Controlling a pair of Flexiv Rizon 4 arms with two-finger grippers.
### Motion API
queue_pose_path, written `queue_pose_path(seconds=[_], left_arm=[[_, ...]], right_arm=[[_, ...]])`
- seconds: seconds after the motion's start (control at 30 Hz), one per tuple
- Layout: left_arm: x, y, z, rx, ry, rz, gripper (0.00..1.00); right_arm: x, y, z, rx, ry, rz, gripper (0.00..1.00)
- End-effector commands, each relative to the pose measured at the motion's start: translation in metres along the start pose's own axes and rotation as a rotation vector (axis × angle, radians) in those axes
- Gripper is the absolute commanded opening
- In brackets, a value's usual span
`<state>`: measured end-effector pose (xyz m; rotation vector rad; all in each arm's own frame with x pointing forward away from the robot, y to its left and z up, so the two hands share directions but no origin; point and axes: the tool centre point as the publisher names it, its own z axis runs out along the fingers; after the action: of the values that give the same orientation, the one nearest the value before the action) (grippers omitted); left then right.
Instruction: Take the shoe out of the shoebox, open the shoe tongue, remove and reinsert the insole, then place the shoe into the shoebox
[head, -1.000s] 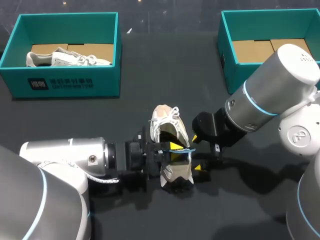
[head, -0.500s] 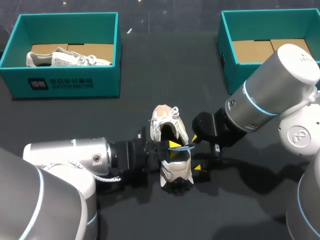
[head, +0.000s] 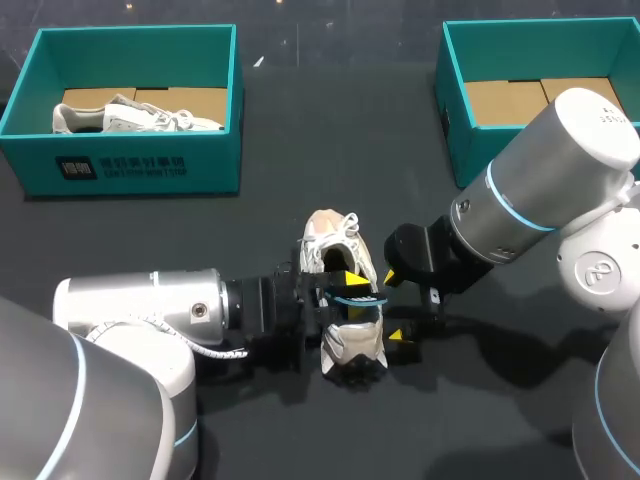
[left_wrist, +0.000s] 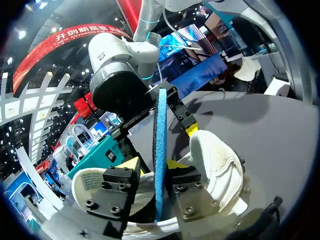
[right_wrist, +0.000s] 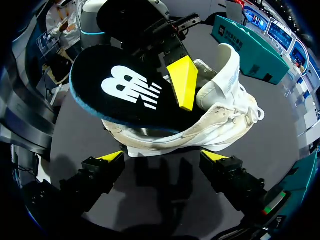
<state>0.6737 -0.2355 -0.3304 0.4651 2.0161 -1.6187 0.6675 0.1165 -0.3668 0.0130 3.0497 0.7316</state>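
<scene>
**One insole, gripped steeply tilted over the shoe**

The shoe (head: 325, 245) is found out of the boxes, on the table (head: 300, 130) between the two arms. Its long axis runs from the far side toward the near edge in the head view, so it lies across the line joining the grippers.

The insole (left_wrist: 160, 130) is clamped by the left gripper (left_wrist: 154, 165), with one yellow finger (right_wrist: 181, 82) pressed on its black top face and the other taken to be beneath. In the right wrist view the insole is seen tilted steeply up from the shoe's opening. Its length is judged to run at a steep angle to the shoe's. Whether its far end is already inside cannot be told.

The right gripper (right_wrist: 164, 157) is held just beside the shoe on its right flank, with its fingers wide apart and nothing between them. The fingers are spread along the shoe's length and are not seen to touch it.

Reinsertion is judged to turn on this alignment. The insole must be fed lengthwise into the opening by the left arm, which is the nearer one. The shoe could be steadied from the right.
</scene>
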Motion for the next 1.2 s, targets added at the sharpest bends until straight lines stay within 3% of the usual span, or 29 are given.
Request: queue_pose_path(seconds=[0.03,0.4,0.43,0.5,0.9,1.07,1.1,1.17,1.2], left_arm=[[0.000,-0.010,-0.013,0.000,0.001,-0.001,0.31],[0.005,-0.025,-0.015,0.005,0.028,-0.009,0.25],[0.006,-0.024,-0.013,0.004,0.032,-0.010,0.22],[0.007,-0.020,-0.011,-0.006,0.035,-0.003,0.00],[0.007,0.012,-0.002,-0.109,0.023,0.048,0.00],[0.006,0.015,-0.003,-0.122,0.023,0.042,0.00],[0.006,0.014,-0.005,-0.122,0.023,0.039,0.05],[0.005,0.010,-0.007,-0.118,0.022,0.032,0.27],[0.004,0.007,-0.009,-0.112,0.022,0.028,0.28]], right_arm=[[0.001,0.000,0.001,0.002,-0.003,0.001,1.00],[0.001,0.000,0.001,0.002,-0.003,0.001,1.00],[0.001,0.000,0.001,0.002,-0.003,0.001,1.00],[0.001,0.000,0.001,0.002,-0.003,0.001,1.00],[0.001,0.000,0.001,0.002,-0.003,0.001,1.00],[0.001,0.000,0.001,0.002,-0.003,0.001,1.00],[0.001,0.000,0.001,0.002,-0.003,0.001,1.00],[0.001,0.000,0.001,0.002,-0.003,0.001,1.00],[0.001,0.000,0.001,0.002,-0.003,0.001,1.00]])
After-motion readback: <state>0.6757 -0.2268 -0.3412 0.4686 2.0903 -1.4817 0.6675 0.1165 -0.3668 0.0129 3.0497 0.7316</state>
